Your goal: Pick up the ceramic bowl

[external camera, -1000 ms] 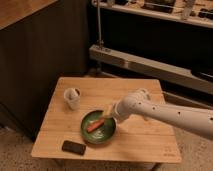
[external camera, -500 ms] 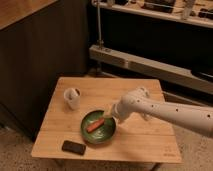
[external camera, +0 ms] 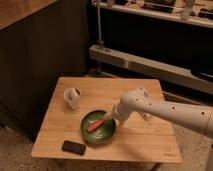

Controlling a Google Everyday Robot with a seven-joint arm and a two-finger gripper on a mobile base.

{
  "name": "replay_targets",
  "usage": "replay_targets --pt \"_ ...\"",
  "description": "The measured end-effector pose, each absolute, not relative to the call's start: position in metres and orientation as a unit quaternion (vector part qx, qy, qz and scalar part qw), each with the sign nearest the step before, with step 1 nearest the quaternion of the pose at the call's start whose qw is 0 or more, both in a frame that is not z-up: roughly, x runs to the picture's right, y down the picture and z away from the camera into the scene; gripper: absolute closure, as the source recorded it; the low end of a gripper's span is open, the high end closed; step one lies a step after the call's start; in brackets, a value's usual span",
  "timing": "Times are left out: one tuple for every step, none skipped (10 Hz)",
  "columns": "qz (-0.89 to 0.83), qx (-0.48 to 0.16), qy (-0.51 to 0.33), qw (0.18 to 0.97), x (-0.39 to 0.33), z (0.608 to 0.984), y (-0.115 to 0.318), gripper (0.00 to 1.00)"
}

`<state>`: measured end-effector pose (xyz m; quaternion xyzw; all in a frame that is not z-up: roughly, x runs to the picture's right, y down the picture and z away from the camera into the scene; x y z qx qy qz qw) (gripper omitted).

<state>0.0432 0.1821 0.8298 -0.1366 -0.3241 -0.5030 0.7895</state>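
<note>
The ceramic bowl [external camera: 98, 128] is a shallow dark-green dish near the front middle of the wooden table [external camera: 140, 90]. An orange-red stick-like item [external camera: 95, 124] lies inside it. My white arm reaches in from the right, and my gripper [external camera: 113, 118] is at the bowl's right rim, low over it. The wrist hides the gripper's tip.
A small white mug [external camera: 73, 97] stands left of the bowl. A flat black rectangular object [external camera: 73, 147] lies near the table's front-left edge. A dark cabinet stands to the left, and a metal shelf rack [external camera: 150, 62] runs behind the table.
My arm has shifted slightly down and left, bringing the gripper closer onto the bowl's right rim. The bowl, mug and black object have not moved.
</note>
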Motion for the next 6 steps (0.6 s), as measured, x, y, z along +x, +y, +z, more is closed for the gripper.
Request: replay_targets --pt "-0.499 -0.139 -0.334 0.788 0.043 0.833 0.188 0.38" --pt "-0.497 -0.142 -0.341 0.785 0.04 0.834 0.193 0.38" --pt "-0.504 -0.145 -0.342 0.78 0.035 0.832 0.199 0.38" --pt "-0.512 -0.148 -0.34 0.775 0.028 0.829 0.206 0.38" --pt "-0.517 -0.149 -0.341 0.771 0.023 0.827 0.209 0.38" --pt "-0.524 -0.151 -0.341 0.766 0.02 0.823 0.213 0.38"
